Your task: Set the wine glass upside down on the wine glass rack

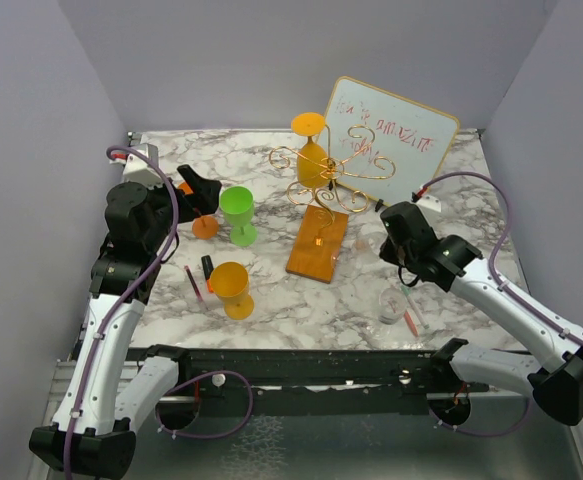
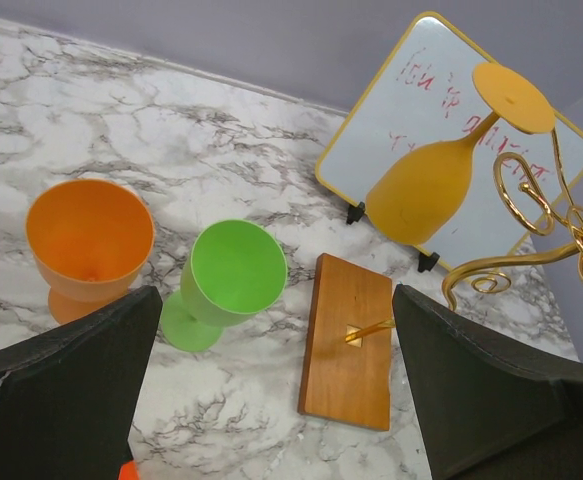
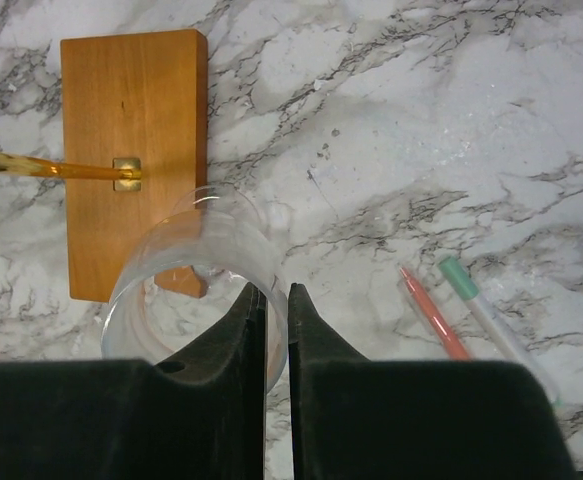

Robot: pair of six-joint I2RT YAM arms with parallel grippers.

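Rim of the clear wine glass point(image 3: 191, 275) is pinched between the nearly closed fingers point(image 3: 246, 330) of my right gripper point(image 3: 274, 292), one finger inside the bowl and one outside. The glass is mouth up, just beside the wooden base point(image 3: 131, 130) of the rack point(image 1: 318, 245); I cannot tell whether its foot touches the table point(image 3: 451, 120). An orange glass point(image 1: 312, 160) hangs upside down on the rack. My left gripper point(image 2: 276, 300) is spread wide, holding nothing, above a green glass point(image 2: 233, 270) and another orange one point(image 2: 89, 240).
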